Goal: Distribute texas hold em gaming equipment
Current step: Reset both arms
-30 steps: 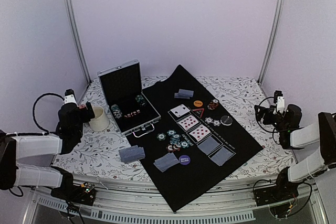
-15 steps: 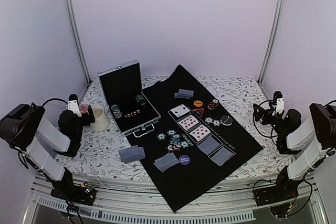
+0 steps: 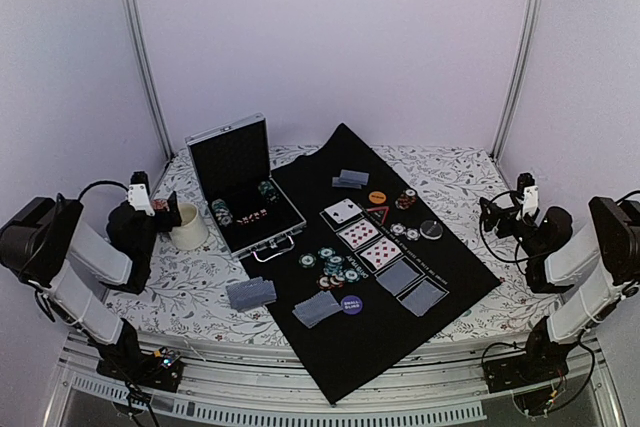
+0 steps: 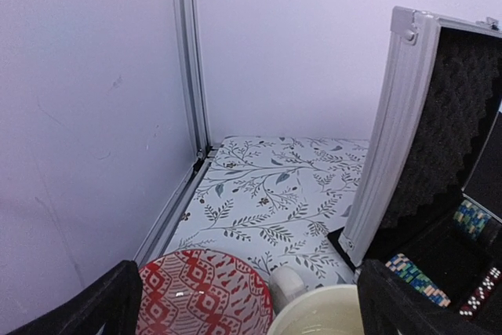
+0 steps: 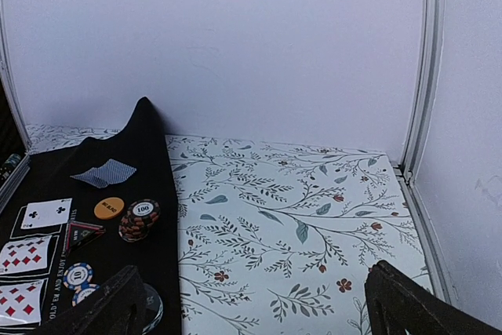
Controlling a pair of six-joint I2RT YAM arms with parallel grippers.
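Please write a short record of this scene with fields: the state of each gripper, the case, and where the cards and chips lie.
left gripper: open, holding nothing, near the cup
right gripper: open, holding nothing, right of the mat
case: lid up, chips inside
mat holds: three face-up cards, two face-down cards, chip pile, card stack
tablecloth: another card stack

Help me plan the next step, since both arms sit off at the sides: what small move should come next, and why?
Probably swing the left gripper toward the open case. Its jaws stand open and empty beside the cup, and chips lie in the case right next to it, seemingly the nearest equipment not yet on the mat.
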